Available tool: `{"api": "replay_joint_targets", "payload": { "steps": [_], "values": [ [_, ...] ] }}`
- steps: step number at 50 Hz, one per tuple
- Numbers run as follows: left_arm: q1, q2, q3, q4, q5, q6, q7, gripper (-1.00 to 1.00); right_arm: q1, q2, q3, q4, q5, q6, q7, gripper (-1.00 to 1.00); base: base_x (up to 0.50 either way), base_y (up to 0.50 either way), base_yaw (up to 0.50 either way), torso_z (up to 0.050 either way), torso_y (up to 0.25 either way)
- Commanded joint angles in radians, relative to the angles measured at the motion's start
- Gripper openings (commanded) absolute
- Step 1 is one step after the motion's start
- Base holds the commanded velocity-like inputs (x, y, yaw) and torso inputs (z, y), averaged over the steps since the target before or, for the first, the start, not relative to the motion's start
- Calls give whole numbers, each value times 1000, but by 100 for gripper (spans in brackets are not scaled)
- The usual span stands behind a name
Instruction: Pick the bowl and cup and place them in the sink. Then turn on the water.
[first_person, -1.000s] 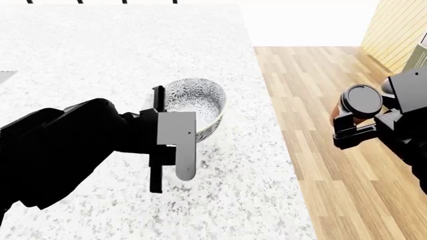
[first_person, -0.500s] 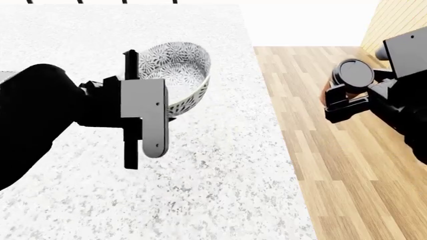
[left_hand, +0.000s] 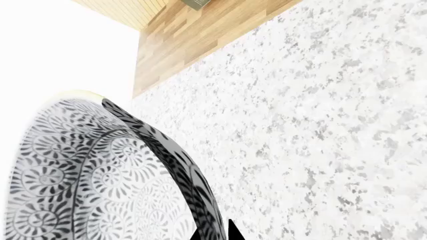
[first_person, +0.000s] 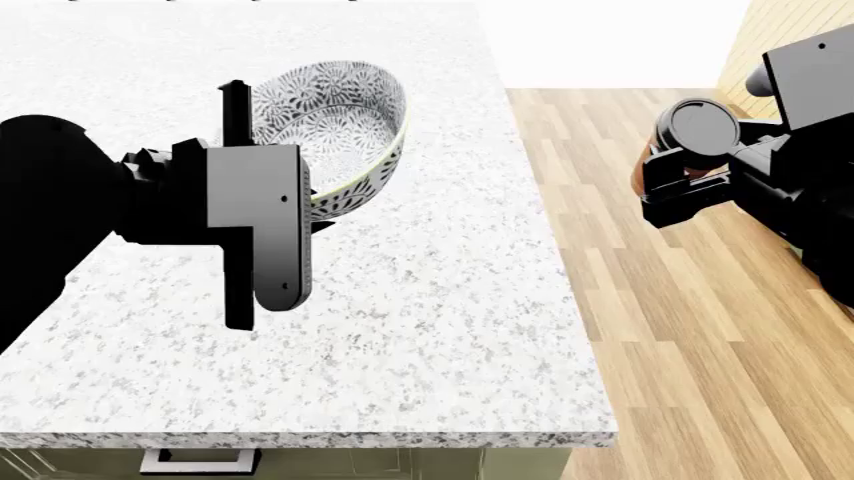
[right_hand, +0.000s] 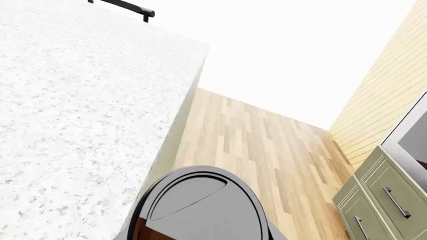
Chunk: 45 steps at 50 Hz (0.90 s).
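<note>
- The bowl (first_person: 336, 130) is round white ceramic, thin-walled and deep, with a dense grey-black floral print inside and out; the left wrist view shows the pattern as rows of fan-like petals along the curved rim (left_hand: 87, 175).
- It is held tilted above the table (first_person: 441, 300), its opening turned partly toward the head camera, and nothing lies inside it.
- The left gripper (first_person: 260, 215) is a boxy grey block with black rails; its jaws are clamped on the bowl's near rim, one black finger (first_person: 236, 115) rising beside the wall.
- The table is a pale speckled stone slab, white with grey and black flecks, with a straight squared edge; a drawer handle (first_person: 198, 460) shows under its front lip.
- The cup (first_person: 683, 150) is a small orange-brown paper cylinder topped by a round black plastic lid (right_hand: 203, 205) with a raised rim and recessed centre; the lid hides any contents.
- The right gripper (first_person: 687, 190), black and angular, has its jaws closed around the cup, holding it upright out over the wood-plank floor (first_person: 667, 330), well apart from the table edge.
- The floor is warm honey-toned strips; green panelled cabinets (right_hand: 383, 200) with bar handles stand at its far side.
</note>
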Motion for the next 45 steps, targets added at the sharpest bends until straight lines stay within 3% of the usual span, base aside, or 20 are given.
{"api": "replay_joint_targets", "payload": {
  "steps": [1, 6, 45],
  "values": [
    [-5, -10, -14, 2, 7, 16, -9, -100, 14, -2, 2, -3, -16, -2, -1, -100, 0, 0, 0, 0, 0],
    [-4, -13, -14, 2, 8, 18, -9, -100, 17, -2, -9, -7, -16, -4, -2, -100, 0, 84, 0, 0, 0],
    [3, -24, -11, 15, 19, 19, -17, -100, -17, 8, -6, -26, 4, -20, 7, -100, 1, 500, 0, 0, 1]
  ]
}}
